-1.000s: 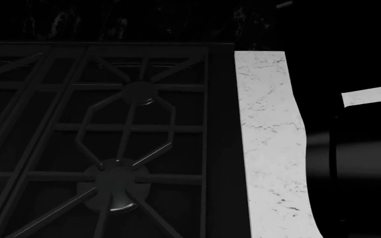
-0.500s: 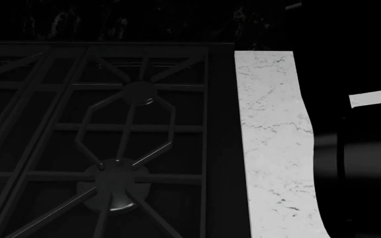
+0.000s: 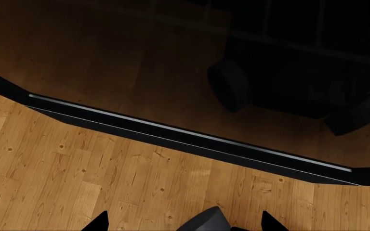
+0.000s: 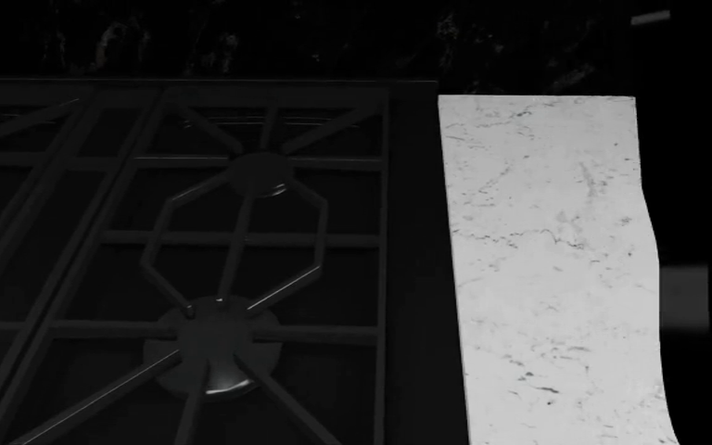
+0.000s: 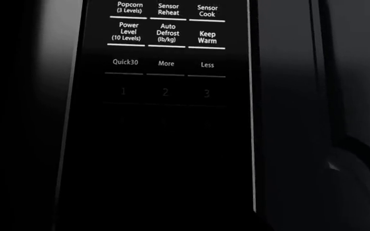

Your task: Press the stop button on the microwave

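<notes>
The microwave's black control panel [image 5: 165, 62] fills the right wrist view at close range. I read rows of white labels: Popcorn, Sensor Reheat, Sensor Cook, Power Level, Auto Defrost, Keep Warm [image 5: 207, 37], Quick30, More, Less, then faint digits 1, 2, 3. Below these the panel is too dark to read, and no stop button shows. My right gripper's fingers are lost in that darkness. My left gripper [image 3: 183, 224] hangs low over a wooden floor with its two black fingertips [image 3: 101, 222] wide apart and empty.
The head view looks down on a dark stove with cast grates [image 4: 208, 241] and a burner cap [image 4: 214, 348]. A white marble counter strip [image 4: 541, 260] lies to its right. A dark arm shape [image 4: 703, 324] sits at the right edge. A glossy dark appliance front [image 3: 140, 57] stands above the floor.
The dark shape of my right arm has moved off toward the right edge of the head view, uncovering more of the marble counter. The stove and counter have not moved.
</notes>
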Motion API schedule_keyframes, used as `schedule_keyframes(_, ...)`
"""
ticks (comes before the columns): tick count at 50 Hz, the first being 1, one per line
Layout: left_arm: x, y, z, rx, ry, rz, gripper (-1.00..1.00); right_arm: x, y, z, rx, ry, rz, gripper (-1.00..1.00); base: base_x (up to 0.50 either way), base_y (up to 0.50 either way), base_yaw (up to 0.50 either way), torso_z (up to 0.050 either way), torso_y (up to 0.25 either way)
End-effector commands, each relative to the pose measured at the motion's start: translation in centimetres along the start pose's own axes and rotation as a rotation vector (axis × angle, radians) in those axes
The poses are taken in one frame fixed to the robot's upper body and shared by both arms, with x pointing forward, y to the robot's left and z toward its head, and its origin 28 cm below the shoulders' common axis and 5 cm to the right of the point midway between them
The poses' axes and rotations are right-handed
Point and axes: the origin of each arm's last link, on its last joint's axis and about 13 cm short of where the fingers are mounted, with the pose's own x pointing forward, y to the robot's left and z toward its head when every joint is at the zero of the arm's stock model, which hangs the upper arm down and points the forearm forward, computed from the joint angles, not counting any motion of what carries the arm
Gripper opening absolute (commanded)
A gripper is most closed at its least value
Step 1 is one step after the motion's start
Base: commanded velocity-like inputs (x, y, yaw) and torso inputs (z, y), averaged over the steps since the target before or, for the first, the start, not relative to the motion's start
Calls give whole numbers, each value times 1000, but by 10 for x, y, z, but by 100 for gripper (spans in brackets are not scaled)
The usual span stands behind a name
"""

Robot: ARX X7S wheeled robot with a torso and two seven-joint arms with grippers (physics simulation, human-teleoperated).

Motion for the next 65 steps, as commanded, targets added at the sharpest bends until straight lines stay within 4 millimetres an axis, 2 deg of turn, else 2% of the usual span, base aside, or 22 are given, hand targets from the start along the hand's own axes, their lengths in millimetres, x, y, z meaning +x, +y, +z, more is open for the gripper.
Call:
schedule_keyframes(1, 0, 0, 0, 0, 0, 0, 100, -15, -6, 10, -1, -11, -13, -100, 0, 0, 0, 0, 0)
schedule_keyframes(7, 0, 0, 0, 0, 0, 0, 100, -18, -10, 15, 8, -20, -30, -100, 0, 0, 0, 0, 0)
schedule_keyframes(11, 0, 0, 0, 0, 0, 0, 100, -17, -9, 11, -2, -15, -34, -100, 0, 0, 0, 0, 0)
schedule_keyframes(17, 0, 0, 0, 0, 0, 0, 100, -14, -14, -1, -13, 19, -67, -100, 0, 0, 0, 0, 0)
schedule_keyframes(20, 0, 0, 0, 0, 0, 0, 100, -13, -14, -15, -7, 64, -58, -100, 0, 0, 0, 0, 0)
schedule_keyframes(32, 0, 0, 0, 0, 0, 0, 100, -9, -9, -33, -27, 121, -36, -100, 0, 0, 0, 0, 0)
schedule_keyframes(53, 0, 0, 0, 0, 0, 0, 100, -9, -2, -36, -44, 122, -19, -100, 0, 0, 0, 0, 0)
schedule_keyframes(65, 0, 0, 0, 0, 0, 0, 100, -17, 7, -22, -50, 90, 22, -100, 0, 0, 0, 0, 0)
